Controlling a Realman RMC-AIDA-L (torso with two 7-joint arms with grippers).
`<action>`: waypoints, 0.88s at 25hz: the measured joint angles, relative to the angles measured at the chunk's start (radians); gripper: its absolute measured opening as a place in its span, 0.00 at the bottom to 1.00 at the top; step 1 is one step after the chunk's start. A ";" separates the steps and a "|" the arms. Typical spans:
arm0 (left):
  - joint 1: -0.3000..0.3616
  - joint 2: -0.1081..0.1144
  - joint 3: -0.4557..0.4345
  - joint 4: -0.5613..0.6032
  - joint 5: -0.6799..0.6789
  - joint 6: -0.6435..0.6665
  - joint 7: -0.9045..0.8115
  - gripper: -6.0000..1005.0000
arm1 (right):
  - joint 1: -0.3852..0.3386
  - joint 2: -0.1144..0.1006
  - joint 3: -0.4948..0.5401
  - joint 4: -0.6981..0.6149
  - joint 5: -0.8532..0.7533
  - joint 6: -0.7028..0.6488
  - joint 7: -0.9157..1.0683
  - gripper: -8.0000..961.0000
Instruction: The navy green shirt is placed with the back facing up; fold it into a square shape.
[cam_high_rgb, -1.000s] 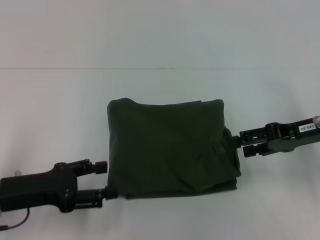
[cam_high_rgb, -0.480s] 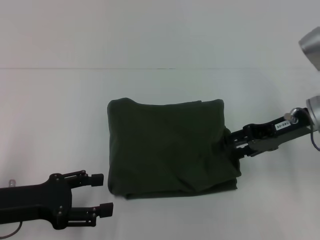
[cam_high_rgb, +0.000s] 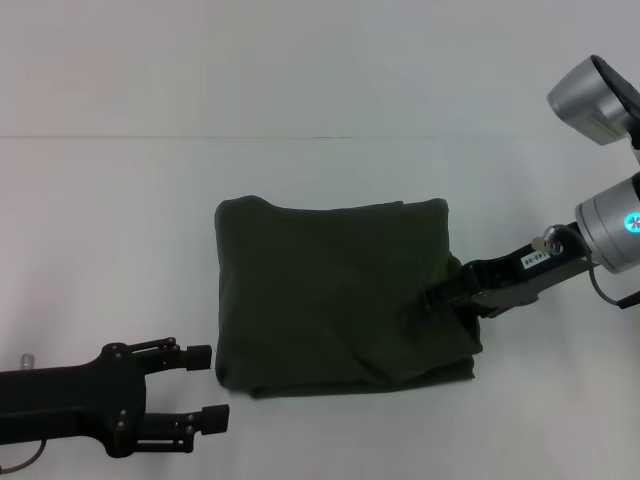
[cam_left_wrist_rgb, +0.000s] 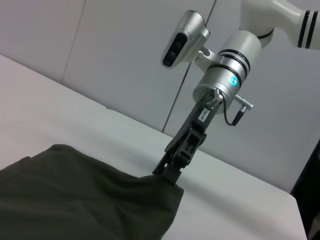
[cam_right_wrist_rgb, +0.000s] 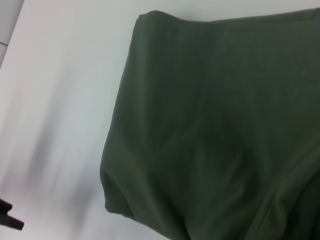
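Showing right end effector (cam_left_wrist_rgb: 167, 172) touching shirt (cam_left_wrist_rgb: 75, 195) edge.

The navy green shirt (cam_high_rgb: 340, 295) lies flat on the white surface, folded into a compact, roughly square bundle of plain dark olive cloth with no lettering showing. Its far edge runs fairly straight with a rounded far-left corner, while the near edge shows stacked layers, and the near-right corner bulges outward with loose wrinkles where the fabric bunches along the right side. From the left wrist view the shirt (cam_left_wrist_rgb: 90, 200) reads as a low, soft mound with a raised peak left of its middle, and the right wrist view shows the shirt (cam_right_wrist_rgb: 215, 125) with shallow creases across its top layer.
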 joint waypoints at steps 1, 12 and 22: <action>-0.001 0.001 0.000 0.002 0.001 0.002 -0.002 0.86 | -0.001 0.000 0.002 -0.001 0.000 0.000 0.000 0.86; 0.004 0.003 -0.026 0.039 0.005 0.035 -0.005 0.86 | 0.006 0.001 0.005 -0.002 0.005 0.000 0.008 0.86; -0.002 0.003 -0.025 0.042 0.012 0.035 0.001 0.86 | -0.002 -0.001 0.002 0.006 0.004 -0.007 0.042 0.85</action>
